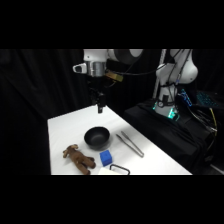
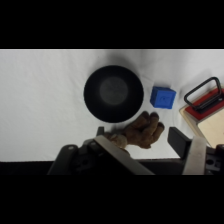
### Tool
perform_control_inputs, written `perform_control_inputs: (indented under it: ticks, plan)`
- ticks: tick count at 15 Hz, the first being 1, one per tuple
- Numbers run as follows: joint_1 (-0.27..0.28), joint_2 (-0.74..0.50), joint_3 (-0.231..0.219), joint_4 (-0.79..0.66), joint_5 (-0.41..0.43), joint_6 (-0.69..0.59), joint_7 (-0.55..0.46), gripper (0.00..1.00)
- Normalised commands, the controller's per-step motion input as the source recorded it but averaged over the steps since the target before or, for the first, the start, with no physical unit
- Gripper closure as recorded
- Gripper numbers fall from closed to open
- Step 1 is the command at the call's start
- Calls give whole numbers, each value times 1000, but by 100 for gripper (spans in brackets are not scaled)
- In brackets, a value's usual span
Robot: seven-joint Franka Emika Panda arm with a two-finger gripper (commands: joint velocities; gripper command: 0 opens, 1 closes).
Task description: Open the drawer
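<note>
4 things lie below the raised, released end effector (image 2: 145, 145): a brown teddy bear (image 2: 143, 131) and black bowl (image 2: 113, 93) nearest, a blue cube (image 2: 162, 97) rightward, the drawer (image 2: 210, 120) farthest right, handle (image 2: 202, 91) toward the cube.

Count on table (image 1: 65, 127):
- bowl (image 1: 96, 137), black: 1
- cube (image 1: 106, 157), blue: 1
- soft toy (image 1: 78, 158), brown: 1
- tongs (image 1: 130, 143), metal: 1 pair
- drawer (image 2: 206, 117), tan with black loop handle: 1, cut off by the picture edge in both views

Total: 5 separate items. No duplicates of any kind. Arm with gripper (image 1: 100, 108): 1.
</note>
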Motion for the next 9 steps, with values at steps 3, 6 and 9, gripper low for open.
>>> perform_control_inputs:
  ticks: [3, 6, 9]
  plan:
    - [-8, 5, 22, 4, -7, -20, 30, 0]
    - [30, 8, 44, 0, -49, -73, 165, 0]
    - [77, -3, 72, -39, -77, -51, 263, 0]
